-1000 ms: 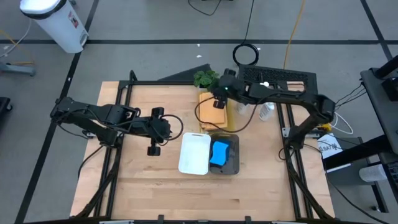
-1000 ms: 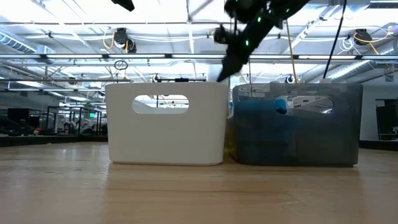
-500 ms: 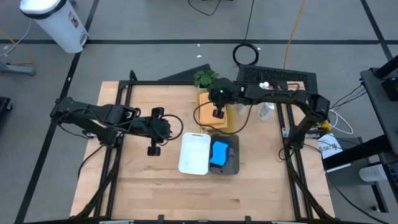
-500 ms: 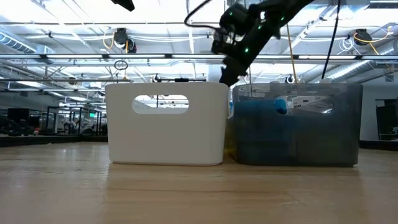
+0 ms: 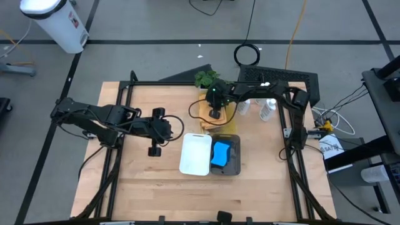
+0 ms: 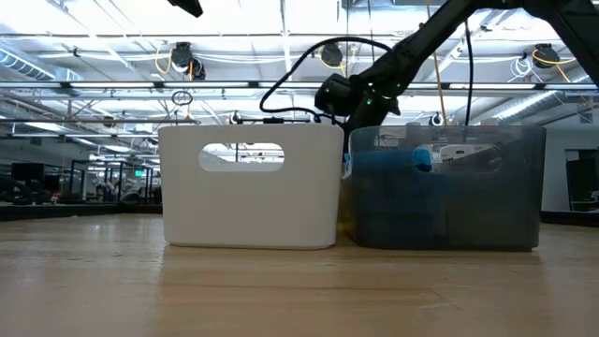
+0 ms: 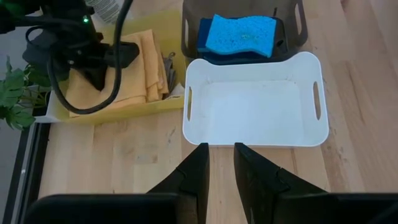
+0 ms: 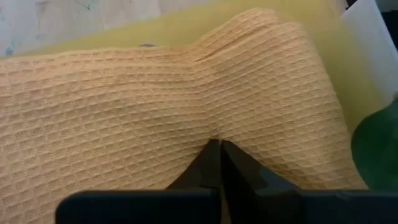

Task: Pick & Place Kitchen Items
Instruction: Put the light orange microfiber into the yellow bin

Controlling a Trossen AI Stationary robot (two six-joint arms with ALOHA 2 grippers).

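Right tool [image 8: 220, 147] has its 2 dark fingers [image 8: 210, 163] pinched together right into the orange-tan waffle cloth [image 8: 155, 112], which bunches up at the tips, yellow tray [image 8: 186, 28] edge behind it.

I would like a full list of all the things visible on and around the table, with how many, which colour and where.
white bin: one, white, table centre, nothing inside
grey bin: one, dark grey, touching the white bin's right side
sponge: count unclear, bright blue, in the grey bin
cloth: one on top, orange-tan, in a yellow tray behind the bins
plant: one, green, back edge
bottles: count unclear, white, right of the tray
left gripper: dark, left of the white bin, holding nothing
right gripper: dark, shut, pinching the cloth
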